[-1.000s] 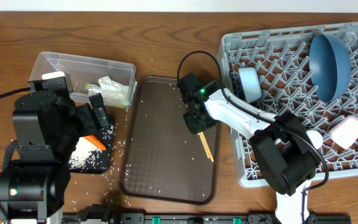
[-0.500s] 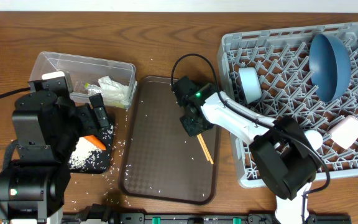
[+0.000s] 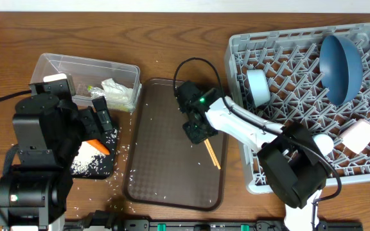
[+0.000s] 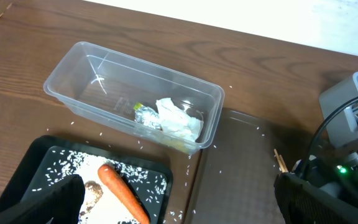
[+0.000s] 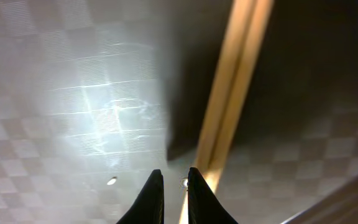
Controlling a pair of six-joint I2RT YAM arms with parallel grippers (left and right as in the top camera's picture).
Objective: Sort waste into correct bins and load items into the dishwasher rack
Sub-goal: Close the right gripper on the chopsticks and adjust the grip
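Right claw (image 3: 196, 132) was shifted slightly left over the brown tray (image 3: 162, 163), jaws nearly pinched together, nothing seen gripped. Chopsticks (image 3: 212, 154) were left lying just beside it; loading of the rack (image 3: 288, 77) judged not advanced.

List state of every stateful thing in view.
Clear rectangular plastic tub: holds crumpled white paper, small wrapper.
Shallow black tray: holds orange carrot piece, rice.
Light-grey plastic rack: loaded with dark blue round dish, white bowl, pink cup.
Dark brown serving tray: wooden chopsticks lying on it.
Left gripper: open, empty.
Right gripper: shut at chopsticks' end.
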